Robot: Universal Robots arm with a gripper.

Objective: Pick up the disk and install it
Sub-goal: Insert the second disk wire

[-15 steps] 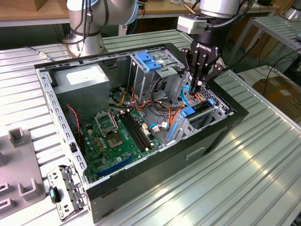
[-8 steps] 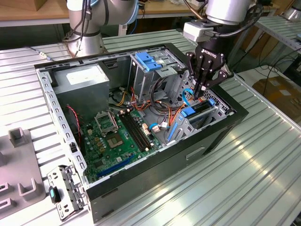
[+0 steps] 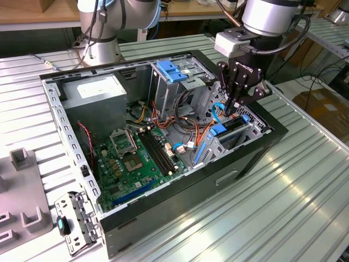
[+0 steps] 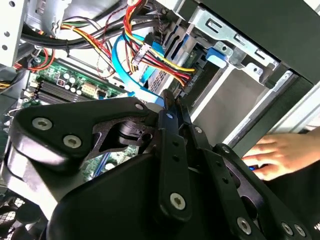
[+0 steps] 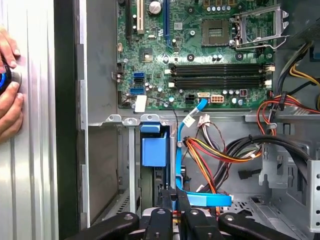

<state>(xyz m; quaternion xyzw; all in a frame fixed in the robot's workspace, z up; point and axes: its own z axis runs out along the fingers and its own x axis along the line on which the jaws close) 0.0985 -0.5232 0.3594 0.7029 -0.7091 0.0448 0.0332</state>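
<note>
The tool [image 3: 235,106] is down inside the open computer case [image 3: 267,143], hanging over the drive cage [image 3: 240,134] at the case's end nearest the exterior view's right. In both wrist views the black linkages come together and the fingertips [image 5: 170,196] sit pressed close, almost fully together, around a thin blue edge. That blue edge looks like part of the blue data cable; the blue plastic bracket in the cage is plainly in view, apart from the fingertips. Whether the tool truly has the cable pinched or just brackets it, I cannot tell.

The blue data cable [image 5: 179,165] loops right beside the fingertips, and a bundle of red, yellow and black power wires [image 5: 215,150] runs across just next to it. A blue plastic latch [image 5: 154,150] sits on the cage ahead of the tool in the first wrist view.

Deeper in the case lies the green motherboard [image 3: 131,158] with its empty processor socket [image 5: 259,25] and memory slots [image 5: 220,75]. The grey power supply [image 3: 98,101] fills the far corner on the exterior view's left.

A person's hand [image 5: 7,90] rests on the ribbed metal tabletop [image 3: 283,207] just outside the case wall, fingers around something blue.
</note>
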